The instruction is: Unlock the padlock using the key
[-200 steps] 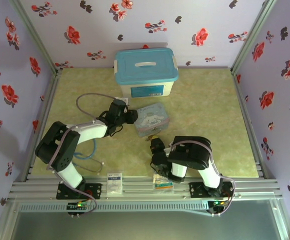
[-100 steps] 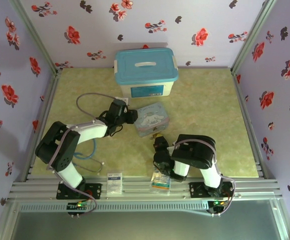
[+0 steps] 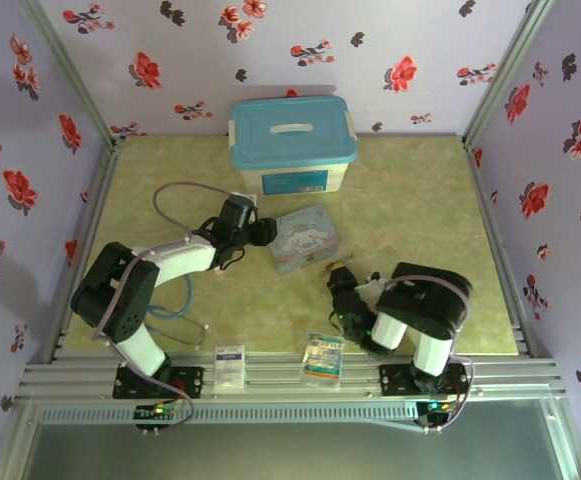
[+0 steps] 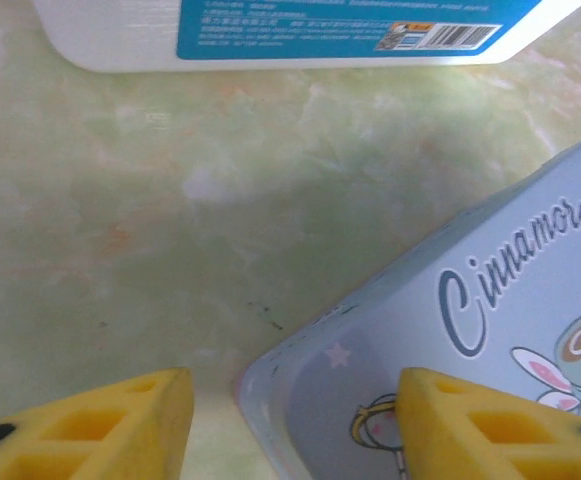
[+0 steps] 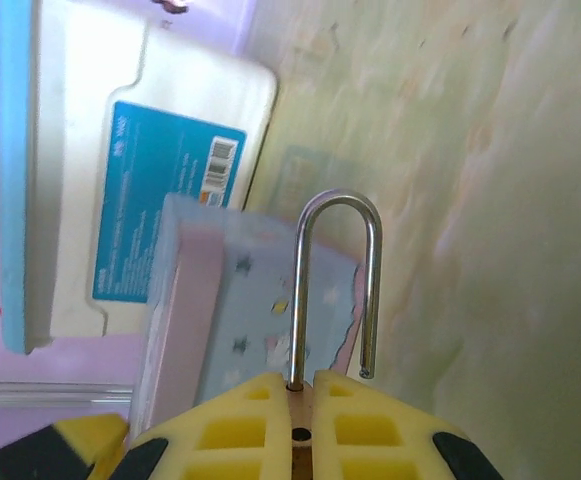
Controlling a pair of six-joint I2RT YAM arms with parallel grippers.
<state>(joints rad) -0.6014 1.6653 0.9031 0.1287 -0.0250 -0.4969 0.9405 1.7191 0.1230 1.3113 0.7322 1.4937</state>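
Small padlock (image 5: 298,300) with one shackle leg free of the body, pinched between the closed fingers of the right gripper (image 5: 303,385), just off the near right side of the cartoon tin (image 4: 450,330), left gripper (image 4: 290,400) spread wide astride the tin's left corner, blue-lidded box (image 3: 292,140) behind the tin

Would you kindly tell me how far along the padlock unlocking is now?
Done, apparently: the small brass padlock looks unlocked, one leg of its thin metal shackle hanging free. In hand: the right gripper is shut on its body. The left gripper, jaws open, holds nothing over a corner of the pale blue cartoon tin. Left: perhaps only setting it down.
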